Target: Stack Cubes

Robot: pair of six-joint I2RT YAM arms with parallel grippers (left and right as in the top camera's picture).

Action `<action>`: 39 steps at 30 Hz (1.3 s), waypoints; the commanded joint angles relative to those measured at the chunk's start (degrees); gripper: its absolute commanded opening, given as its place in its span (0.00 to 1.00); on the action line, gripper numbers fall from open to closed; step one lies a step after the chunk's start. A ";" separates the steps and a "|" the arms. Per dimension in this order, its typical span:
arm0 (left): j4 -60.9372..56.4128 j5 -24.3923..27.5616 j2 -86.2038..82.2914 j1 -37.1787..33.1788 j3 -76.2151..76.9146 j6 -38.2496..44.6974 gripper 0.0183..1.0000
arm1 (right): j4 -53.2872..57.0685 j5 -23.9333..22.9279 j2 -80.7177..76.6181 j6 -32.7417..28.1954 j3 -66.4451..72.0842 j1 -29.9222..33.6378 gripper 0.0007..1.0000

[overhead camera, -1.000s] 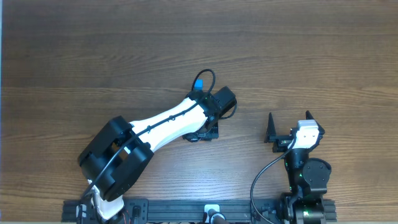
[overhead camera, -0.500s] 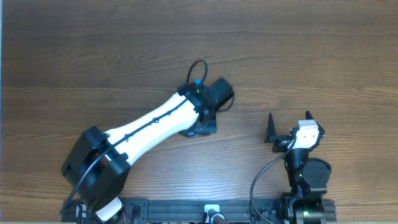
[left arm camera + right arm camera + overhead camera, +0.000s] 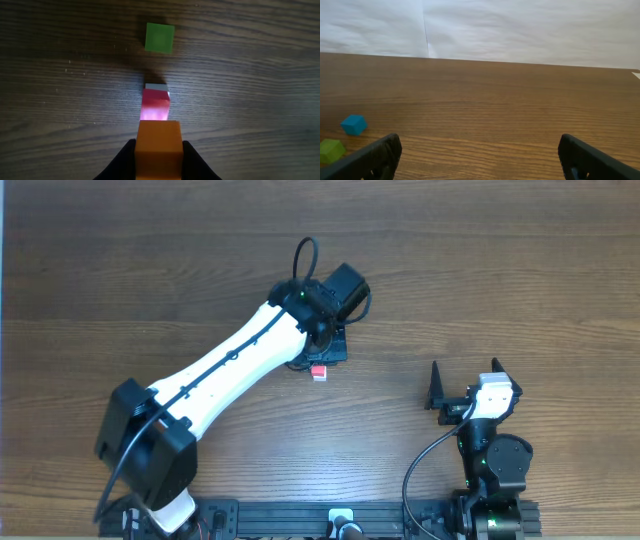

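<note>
- Your left gripper point(image 3: 159, 150) pinches the orange cube point(image 3: 159, 134) between its fingers. By my read it is held above the table point(image 3: 260, 75), clear of the wood.
- The red cube point(image 3: 156, 106) sits on a white-grey cube mid-scene, just past the orange one along the gripper's line. The green cube point(image 3: 160, 37) lies farther on, apart from the red.
- Seen from the right arm, the green cube sits off to the left, with a blue cube point(image 3: 354, 124) near it on the far side.
- Your right gripper point(image 3: 480, 150) rests close to its base at the right, jaws spread wide with nothing between them.
- I judge you are in the carry step: one cube is picked up, and I can see the red one stacked on the white-grey one.
- Next, if that stack is your base, bring the orange cube square over it and match the edges.
- Then lower until the faces meet, spread the jaws and lift straight up so you don't nudge the stack.
</note>
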State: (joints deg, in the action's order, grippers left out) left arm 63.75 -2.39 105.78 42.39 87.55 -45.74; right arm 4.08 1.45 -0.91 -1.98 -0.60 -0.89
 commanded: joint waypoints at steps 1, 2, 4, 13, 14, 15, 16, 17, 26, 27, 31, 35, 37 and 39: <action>0.20 -0.68 2.82 -0.20 0.87 1.86 0.02 | 0.04 0.61 0.59 -0.24 0.31 -0.28 0.99; 0.20 -0.68 3.06 -0.20 0.87 1.86 0.02 | 0.04 0.61 0.59 -0.24 0.31 -0.28 0.99; 0.17 -0.68 3.45 -0.07 0.87 1.86 0.02 | 0.07 0.61 0.59 -0.24 0.31 -0.28 0.99; 0.13 -0.72 4.50 -0.02 0.85 2.08 0.02 | 0.04 0.61 0.59 -0.24 0.31 -0.28 0.99; 0.13 -0.76 4.68 0.00 0.85 2.08 0.02 | 0.04 0.61 0.59 -0.24 0.31 -0.28 0.99; 0.13 -0.98 4.83 0.00 0.85 2.08 0.02 | 0.04 0.61 0.59 -0.24 0.31 -0.28 0.99; 0.13 -1.33 4.96 0.07 0.85 2.05 0.02 | 0.04 0.61 0.59 -0.24 0.31 -0.28 0.99; 0.13 -1.46 5.11 0.11 0.85 2.05 0.02 | 0.04 0.61 0.59 -0.24 0.31 -0.28 0.99; -0.68 -1.77 6.12 0.52 0.85 3.08 0.02 | 0.04 0.61 0.59 -0.24 0.31 -0.28 0.99; -0.74 -1.77 6.16 0.63 0.85 3.19 0.02 | 0.04 0.61 0.59 -0.24 0.31 -0.28 0.99; -1.14 -1.77 6.58 0.63 0.85 3.34 0.02 | 0.04 0.61 0.59 -0.24 0.31 -0.28 0.99; -1.14 -1.79 6.75 0.63 0.85 3.34 0.02 | 0.04 0.61 0.59 -0.24 0.31 -0.28 0.99; -1.14 -1.81 6.75 0.61 0.85 3.37 0.02 | 0.04 0.61 0.59 -0.24 0.31 -0.28 0.99; -1.14 -2.01 6.75 0.63 0.83 3.37 0.02 | 0.04 0.61 0.59 -0.24 0.31 -0.28 0.99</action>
State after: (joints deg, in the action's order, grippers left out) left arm 62.76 -3.46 111.35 42.94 87.55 -43.24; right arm 4.08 1.43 -0.91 -1.98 -0.60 -0.89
